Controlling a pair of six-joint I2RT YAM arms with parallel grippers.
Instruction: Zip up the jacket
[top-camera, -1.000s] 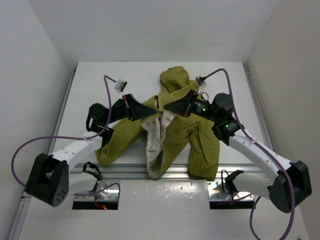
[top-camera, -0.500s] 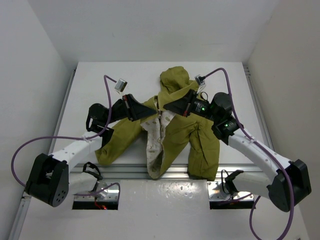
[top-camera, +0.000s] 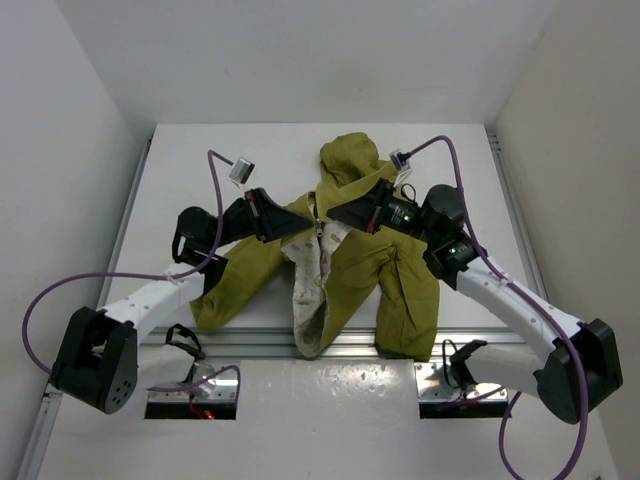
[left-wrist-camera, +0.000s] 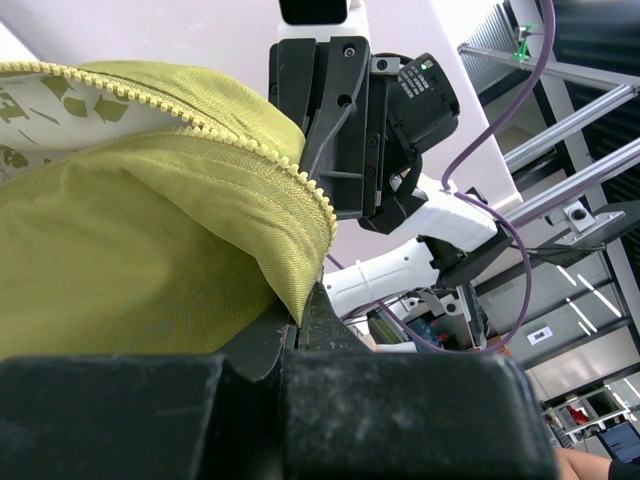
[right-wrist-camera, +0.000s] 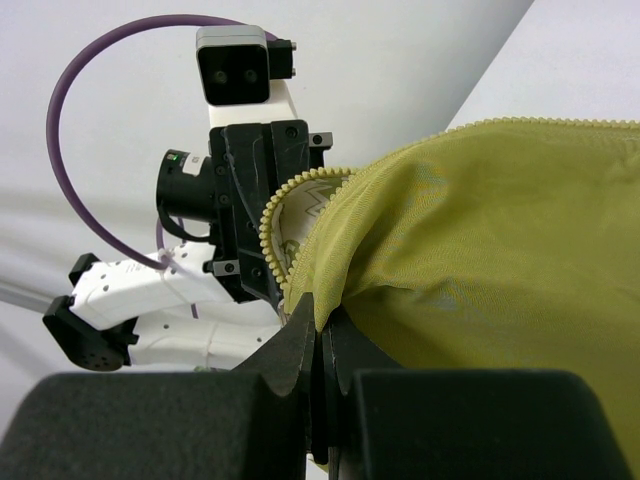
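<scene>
No shift: jacket (top-camera: 352, 272) hood-far, hem-near; left tool (left-wrist-camera: 304, 308) and right tool (right-wrist-camera: 318, 328) tight on it.

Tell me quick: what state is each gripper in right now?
Left gripper: closed on the jacket at one zipper edge.
Right gripper: closed on the jacket's other zipper edge.

White table (top-camera: 170, 170), pale walls (top-camera: 300, 60) around it, metal rail (top-camera: 260, 347) along near edge

Matt, finely woven cloth jacket (top-camera: 350, 280)
</scene>
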